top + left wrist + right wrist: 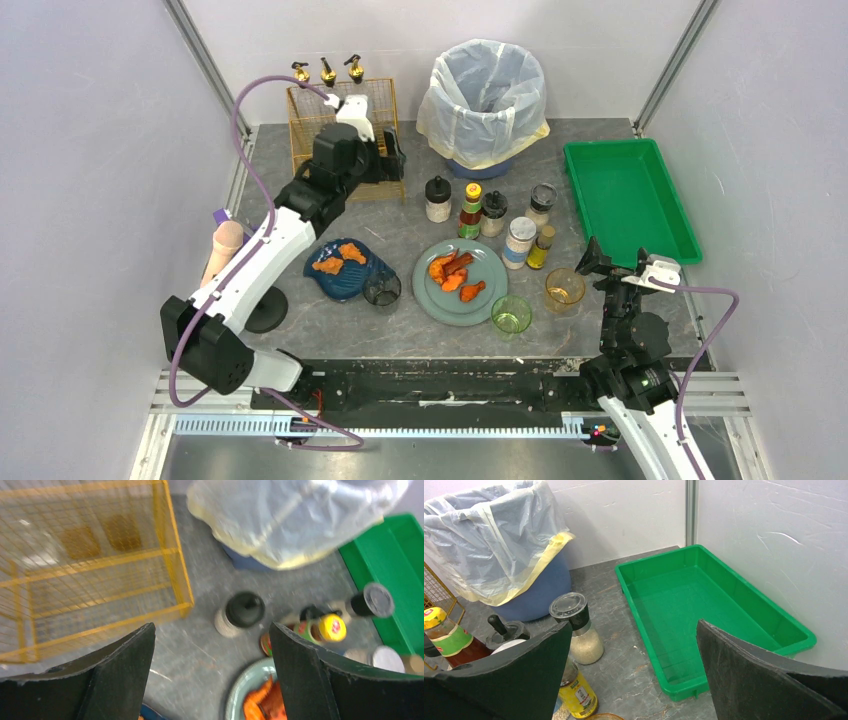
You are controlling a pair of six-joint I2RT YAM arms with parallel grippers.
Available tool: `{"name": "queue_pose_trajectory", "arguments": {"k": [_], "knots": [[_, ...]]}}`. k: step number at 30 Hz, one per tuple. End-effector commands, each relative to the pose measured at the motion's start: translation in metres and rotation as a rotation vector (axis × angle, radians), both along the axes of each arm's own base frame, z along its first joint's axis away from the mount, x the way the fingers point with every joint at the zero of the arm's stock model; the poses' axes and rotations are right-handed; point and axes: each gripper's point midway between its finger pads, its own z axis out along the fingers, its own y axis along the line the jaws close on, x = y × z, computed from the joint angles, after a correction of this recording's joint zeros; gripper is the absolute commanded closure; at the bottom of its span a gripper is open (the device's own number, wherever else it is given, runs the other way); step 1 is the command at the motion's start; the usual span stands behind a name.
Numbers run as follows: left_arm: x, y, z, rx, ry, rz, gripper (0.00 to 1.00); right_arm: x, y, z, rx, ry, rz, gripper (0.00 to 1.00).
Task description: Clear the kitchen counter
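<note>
1. One table point(405, 235) is carrying everything.
2. Two plates are sitting at lower centre: blue plate point(335, 285), grey plate point(450, 308).
3. Three glasses are standing beside them: dark glass point(381, 290), green glass point(511, 314), amber glass point(564, 290).
4. Six seasoning containers are clustering at centre: black-lidded jar point(437, 198), yellow-capped bottle point(471, 212), black grinder point(493, 212), clear-lidded shaker point(541, 203), white jar point(518, 243), small yellow bottle point(541, 248).
5. Three gold-spouted bottles point(327, 70) are lining up at upper left.
6. One wire basket point(305, 125), one lined bin point(485, 90) and one green tray point(620, 200) are filling the upper part.

Blurred wire basket point(90, 580), cut off left
</note>
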Motion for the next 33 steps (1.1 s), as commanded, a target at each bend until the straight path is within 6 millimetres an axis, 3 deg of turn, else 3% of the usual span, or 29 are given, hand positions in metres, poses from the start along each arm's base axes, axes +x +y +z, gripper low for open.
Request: {"name": "queue_pose_trajectory", "arguments": {"k": [1,8,15,22,33], "knots": [[-0.032,-0.046,-0.010,-0.100,0.020,-0.140,0.09,-0.025,-0.010,0.038,0.071,-0.185,0.002,0.02],[-0.058,-0.115,-0.033,-0.111,0.023,-0.307,0.06,-0.025,-0.011,0.037,0.071,-0.183,-0.005,0.02],[-0.048,-0.161,-0.055,-0.095,0.047,-0.358,0.04,-0.026,-0.012,0.037,0.072,-0.183,-0.012,0.02],[-0.032,-0.186,-0.075,-0.031,0.040,-0.342,0.15,-0.025,-0.012,0.037,0.073,-0.183,-0.011,0.02],[-0.016,-0.202,-0.107,0.057,0.056,-0.301,0.34,-0.025,-0.012,0.036,0.071,-0.183,-0.011,0.02]]}}
